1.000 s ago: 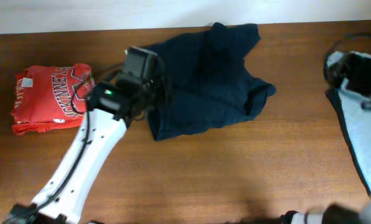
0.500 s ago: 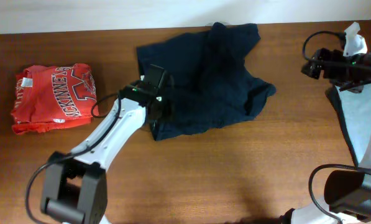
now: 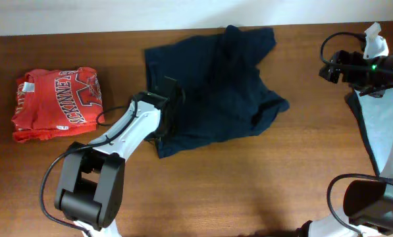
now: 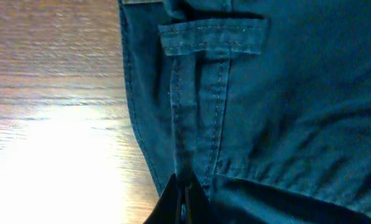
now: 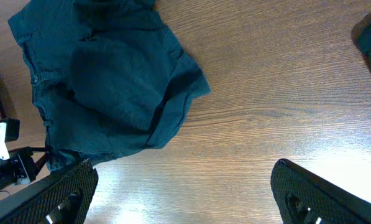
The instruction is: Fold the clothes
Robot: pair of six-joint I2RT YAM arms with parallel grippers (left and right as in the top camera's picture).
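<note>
The left end effector (image 4: 183, 202) is clenched on a stitched hem of the navy clothes (image 3: 216, 79), which lie crumpled on the wooden surface (image 3: 249, 184) toward its far edge. The right end effector (image 5: 184, 168) hangs above the surface, spread wide and grasping nothing.

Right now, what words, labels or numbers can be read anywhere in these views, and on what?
"ACKINNEY": white letters on the red shirt; first letter uncertain.
Its white tag: too small to read.
No text visible on the navy garment.
</note>
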